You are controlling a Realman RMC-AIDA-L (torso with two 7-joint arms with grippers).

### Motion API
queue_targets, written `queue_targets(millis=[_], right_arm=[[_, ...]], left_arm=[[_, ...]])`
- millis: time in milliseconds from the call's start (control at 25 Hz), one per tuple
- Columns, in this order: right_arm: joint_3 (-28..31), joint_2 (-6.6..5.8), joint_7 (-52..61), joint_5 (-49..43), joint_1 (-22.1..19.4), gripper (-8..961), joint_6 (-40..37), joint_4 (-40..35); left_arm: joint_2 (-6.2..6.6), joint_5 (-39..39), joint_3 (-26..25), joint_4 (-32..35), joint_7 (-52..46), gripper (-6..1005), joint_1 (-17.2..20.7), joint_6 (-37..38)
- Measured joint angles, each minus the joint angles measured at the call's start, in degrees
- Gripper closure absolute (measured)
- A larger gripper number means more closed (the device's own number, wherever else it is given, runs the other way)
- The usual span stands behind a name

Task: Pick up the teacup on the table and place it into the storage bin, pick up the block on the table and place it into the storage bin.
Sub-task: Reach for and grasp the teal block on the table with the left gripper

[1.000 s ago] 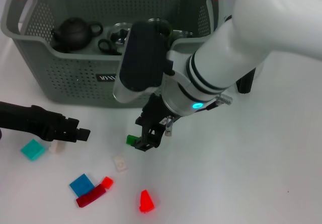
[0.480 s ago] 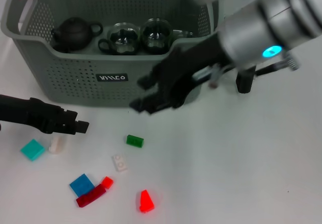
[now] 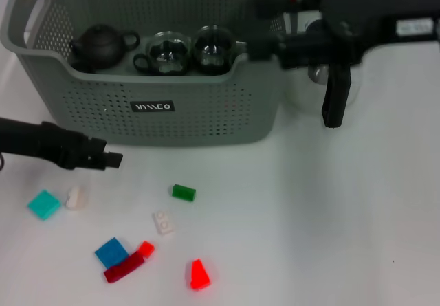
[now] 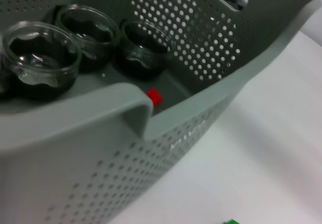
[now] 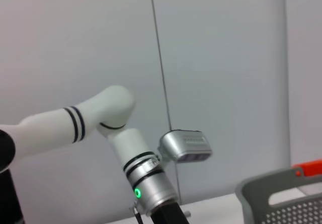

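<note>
My right gripper (image 3: 265,46) hangs over the 3 o'clock end of the storage bin (image 3: 206,110), well above its rim. From the head view I cannot tell how far its fingers are parted or whether anything sits between them. My left gripper (image 3: 110,160) lies low over the worktop (image 3: 330,210) at 9 o'clock, just in front of the bin's near wall, and its fingers are no easier to read. Inside the bin the glass teacups (image 3: 168,53) stand in a row beside a black teapot (image 3: 103,45), and my left wrist view shows a small red block (image 4: 155,96) on the bin floor near them. So I judge the teacup part done and block work in hand. If I am carrying a block, I should let it go over bare floor, clear of the glass and of the rim. If not, the green block (image 3: 183,192) is the nearest target, lying alone at 6 o'clock from the bin with open worktop all round it. I would come straight down, square the fingers across its short sides and close gently so it does not skid. The white block (image 3: 44,204) and the teal block (image 3: 199,275) lie farther out toward 7 o'clock, the red wedge toward 6 o'clock. The glass jug (image 3: 323,79) stands just beside the bin at 3 o'clock, so my elbow must swing wide of it.
</note>
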Motion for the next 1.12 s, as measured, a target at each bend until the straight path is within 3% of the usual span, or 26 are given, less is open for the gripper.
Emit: queue_targets(millis=[240,400,600,800,1120], right_arm=[[5.7,0.14,-12.5,1.9,-3.5,198,-1.5,12.3],[9.3,-0.14,-21.0,2.0,-4.3,71,-1.5,22.2],[10.1,-0.43,-26.6,1.0,-4.9,69,-1.1,27.9],[9.9,-0.01,-28.6,-5.3,-4.9,68,1.7,29.1],[9.9,0.04,-31.8,-7.3,-3.9,69,4.3,33.8]], left_arm=[[-0.5,-3.8,-0.1,0.0,1.2,427,0.0,-1.0],[-0.05,-5.4,-0.1,0.2,2.0,427,0.0,2.0],[2.17,-7.9,-0.4,0.7,1.7,426,-0.6,11.1],[3.45,-8.0,-0.1,7.2,-4.1,426,-1.2,18.5],[3.12,1.2,14.4,25.6,-18.2,426,-4.0,21.5]])
